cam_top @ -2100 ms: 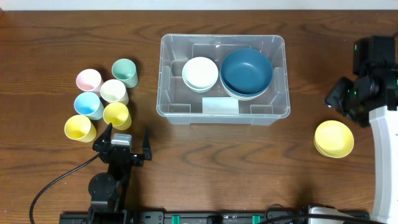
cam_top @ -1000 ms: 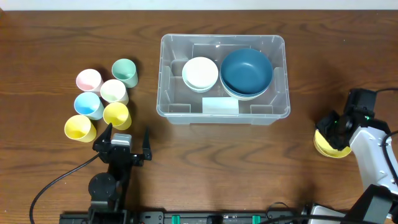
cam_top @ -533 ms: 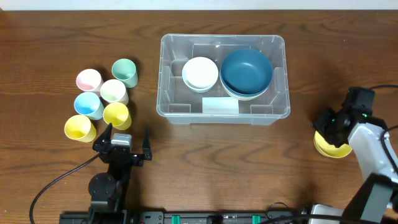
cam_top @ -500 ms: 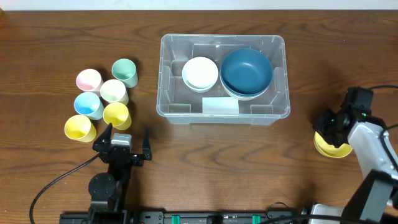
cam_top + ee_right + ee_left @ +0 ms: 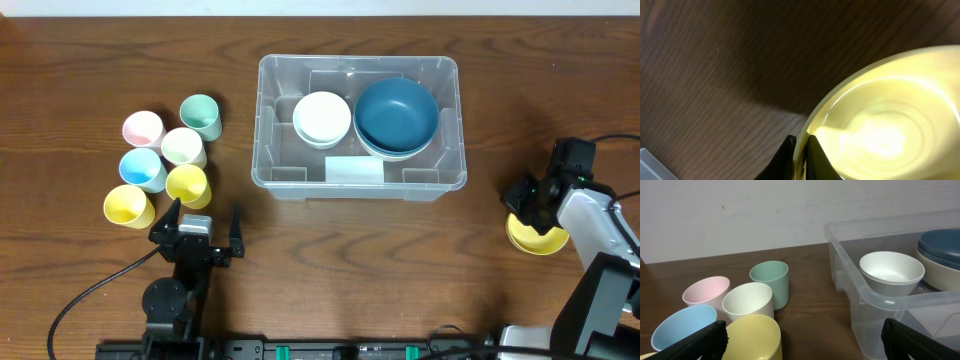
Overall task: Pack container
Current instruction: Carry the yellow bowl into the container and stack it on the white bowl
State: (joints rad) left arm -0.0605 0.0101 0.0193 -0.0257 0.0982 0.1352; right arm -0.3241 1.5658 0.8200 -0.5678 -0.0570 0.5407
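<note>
The container point(image 5: 358, 175) is a clear bin at the table's middle, holding a white bowl point(image 5: 322, 117) and a dark blue bowl point(image 5: 396, 113) stacked on a pale one; its corner point(image 5: 860, 292) shows in the left wrist view. At the right lies a yellow bowl point(image 5: 540, 238), filling the right wrist view point(image 5: 880, 125). My right gripper point(image 5: 527, 197) is shut on that bowl's left rim, one finger inside and one outside point(image 5: 800, 157). My left gripper point(image 5: 196, 222) stands open near the front left, nothing between its fingers point(image 5: 800, 340).
Several cups cluster at the left: pink point(image 5: 143, 128), green point(image 5: 202, 115), cream point(image 5: 184, 146), blue point(image 5: 142, 168) and two yellow point(image 5: 187, 184) point(image 5: 128, 206). The nearest yellow cup point(image 5: 747, 339) sits just ahead of my left fingers. A black cable point(image 5: 85, 300) runs along the front left.
My right gripper came down onto the yellow bowl and closed on its left rim. The left arm has not moved.
</note>
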